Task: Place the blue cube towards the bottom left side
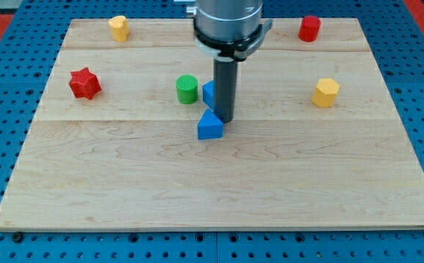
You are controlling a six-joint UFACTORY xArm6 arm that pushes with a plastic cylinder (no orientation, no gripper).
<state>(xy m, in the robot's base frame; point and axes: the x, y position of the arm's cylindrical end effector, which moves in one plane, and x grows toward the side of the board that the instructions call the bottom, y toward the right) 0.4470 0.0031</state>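
The blue cube (208, 93) sits near the board's middle, mostly hidden behind my rod; only its left part shows. My tip (224, 120) rests on the board just right of and below the cube, touching or nearly touching it. A blue triangular block (210, 126) lies directly below the cube, against the lower left of my tip. A green cylinder (187, 89) stands just left of the cube.
A red star block (85, 83) lies at the left. A yellow block (118, 28) is at the top left, a red block (309, 28) at the top right, a yellow hexagonal block (326, 93) at the right. The wooden board (124, 183) ends at a blue pegboard.
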